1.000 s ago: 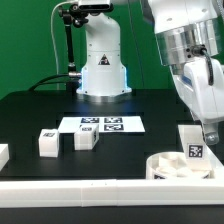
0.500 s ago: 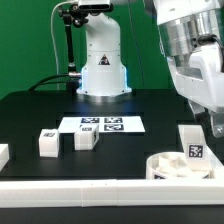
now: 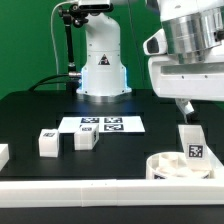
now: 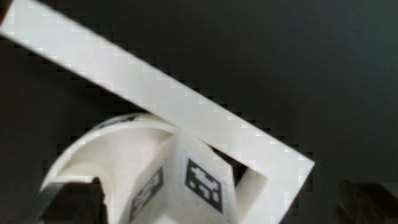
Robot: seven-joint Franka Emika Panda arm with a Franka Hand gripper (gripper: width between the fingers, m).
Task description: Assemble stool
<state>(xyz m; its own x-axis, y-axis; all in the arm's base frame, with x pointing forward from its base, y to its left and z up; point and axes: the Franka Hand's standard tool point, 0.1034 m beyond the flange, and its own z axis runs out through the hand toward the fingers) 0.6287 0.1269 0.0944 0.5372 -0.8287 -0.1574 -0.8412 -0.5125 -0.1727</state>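
The round white seat disc [image 3: 164,167] lies at the front of the exterior view's right. One tagged white leg [image 3: 191,142] stands upright in it. My gripper [image 3: 194,110] hangs just above that leg and does not touch it; only one dark finger [image 3: 183,106] shows in that view, set off to the side, so the jaws look open and empty. Two loose legs [image 3: 47,143] [image 3: 86,138] lie at the left, and another part [image 3: 3,154] shows at the left edge. In the wrist view the standing leg [image 4: 192,182] and the seat rim [image 4: 86,162] fill the foreground; dark fingertips show at the bottom left and right.
The marker board [image 3: 100,125] lies mid-table in front of the white robot base [image 3: 102,62]. A long white border rail [image 3: 70,189] runs along the table's front edge; it also crosses the wrist view [image 4: 157,88] diagonally.
My gripper has risen off the top of the standing leg and the hand has turned. The leg stays upright in the seat. The loose legs have not moved.
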